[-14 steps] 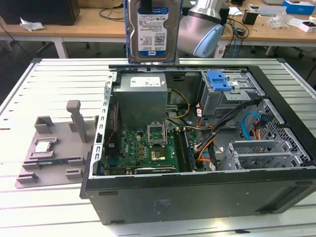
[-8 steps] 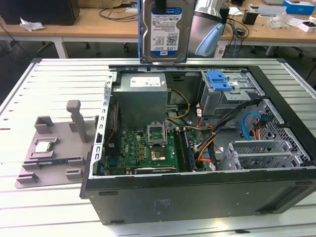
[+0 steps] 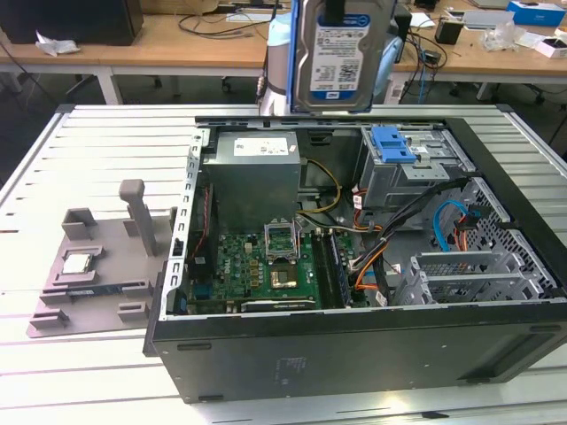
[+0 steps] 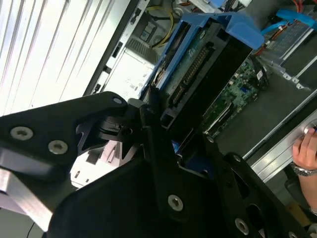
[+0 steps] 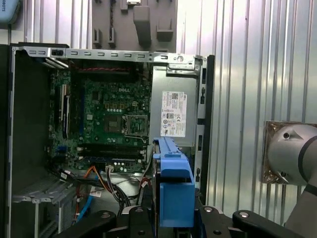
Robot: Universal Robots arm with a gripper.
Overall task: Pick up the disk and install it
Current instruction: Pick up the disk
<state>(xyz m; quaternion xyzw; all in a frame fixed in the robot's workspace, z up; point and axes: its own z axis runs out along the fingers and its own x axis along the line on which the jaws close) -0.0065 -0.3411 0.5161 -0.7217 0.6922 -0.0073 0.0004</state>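
The disk [image 3: 332, 53], a silver hard drive with a white-and-blue label and blue rails, hangs upright in the air above the far wall of the open computer case [image 3: 354, 354]. My gripper [image 3: 333, 9] grips it from above and is shut on it. In the second wrist view the black fingers [image 4: 148, 124] clamp the near end of the disk [image 4: 208, 64], whose connector side faces the camera. In the first wrist view the disk [image 5: 173, 188] is edge-on, with its blue rail between the finger links, over the case's power supply side.
Inside the case lie the motherboard [image 3: 266, 266], a grey power supply [image 3: 252, 173], loose cables, and a grey drive cage with a blue latch [image 3: 394, 142]. A grey fixture plate holding a small processor chip [image 3: 78, 263] sits at the exterior view's left. A person's hand [image 4: 304, 148] rests near the case.
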